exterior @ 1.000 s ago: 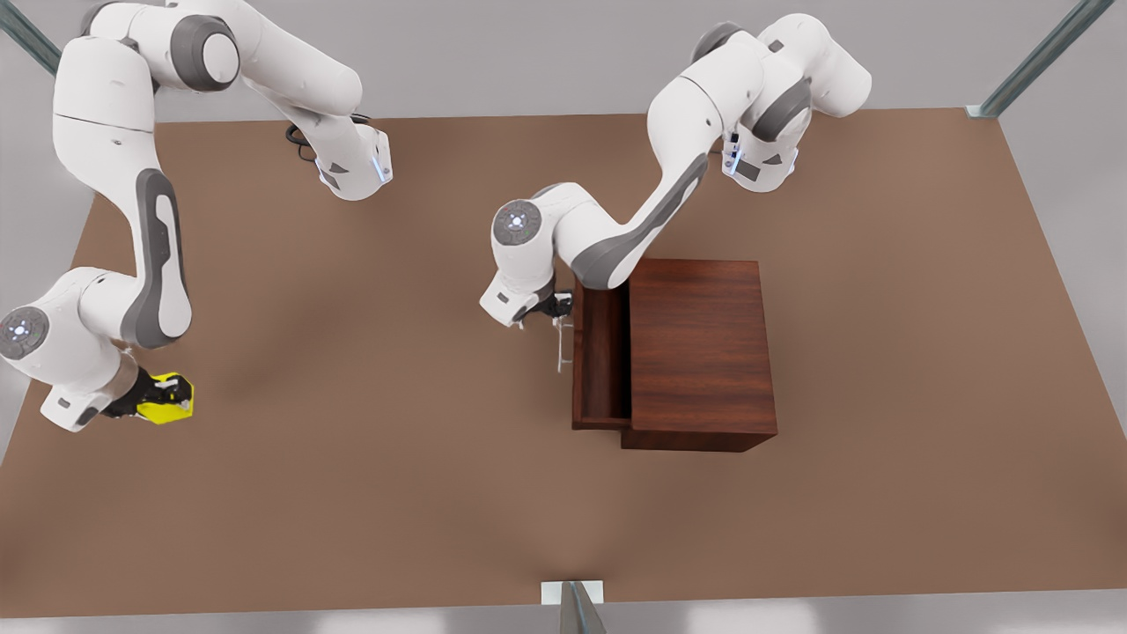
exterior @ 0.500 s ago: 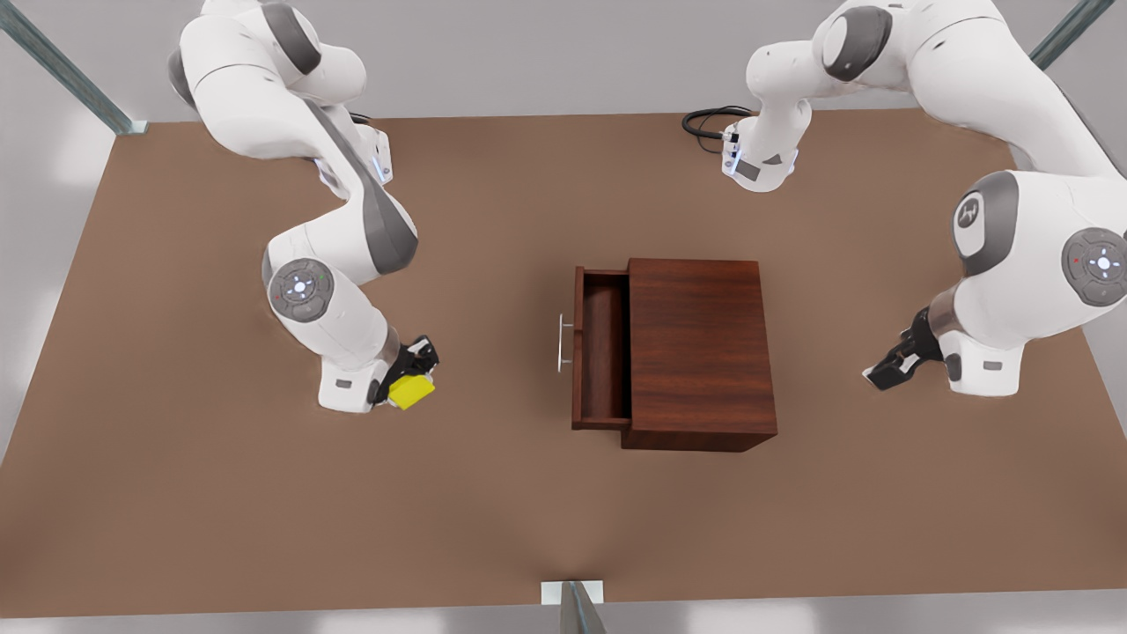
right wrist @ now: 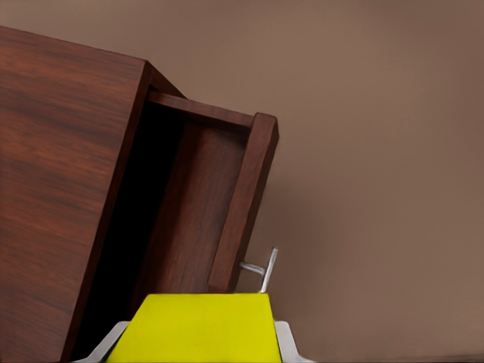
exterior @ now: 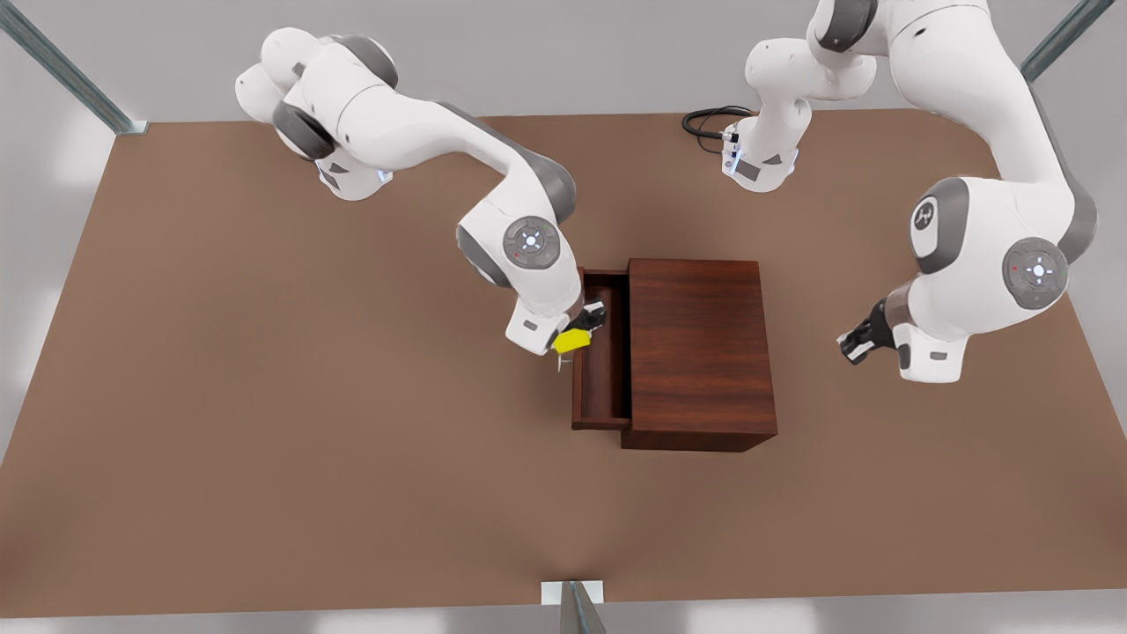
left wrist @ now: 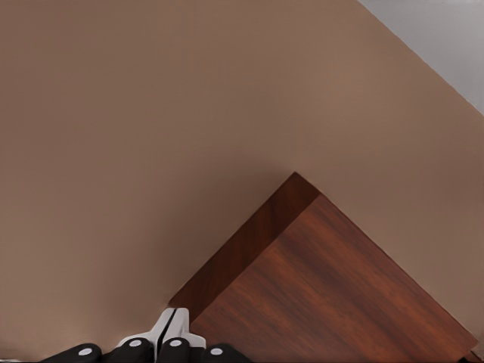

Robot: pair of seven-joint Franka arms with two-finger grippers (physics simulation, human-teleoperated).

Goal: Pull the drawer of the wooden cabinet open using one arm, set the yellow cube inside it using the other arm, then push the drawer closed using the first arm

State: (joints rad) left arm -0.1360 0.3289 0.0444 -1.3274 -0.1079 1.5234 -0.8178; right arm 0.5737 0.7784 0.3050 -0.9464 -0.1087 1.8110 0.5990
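Since the earlier frame I've carried the yellow cube (exterior: pixel 571 341) from the open table across to the drawer (exterior: pixel 602 352); the other arm has barely shifted.

Right gripper (exterior: pixel 583 328): clenched on the cube, hanging over the drawer's front panel, above the silver handle (right wrist: pixel 265 268). In the right wrist view the cube (right wrist: pixel 195 328) sits between the pale fingertips (right wrist: pixel 290 342), with the drawer's cavity just ahead.

Drawer: pulled out of the wooden cabinet (exterior: pixel 700 352) toward the front view's left, interior bare.

Left gripper (exterior: pixel 861 342): waiting off the cabinet's far side, on the front view's right. Left wrist view shows its fingertips (left wrist: pixel 168 330) pressed together, holding nothing, cabinet (left wrist: pixel 333 287) ahead.

Risks, my judgement:
1. Cube looks to be over the front panel, not yet the cavity. Letting go here could bounce it off the rim onto the table (exterior: pixel 264 396).
2. The opening is narrow; descending off-line could knock the panel or handle and nudge the drawer inward.
3. Closing before this arm clears would pinch it.
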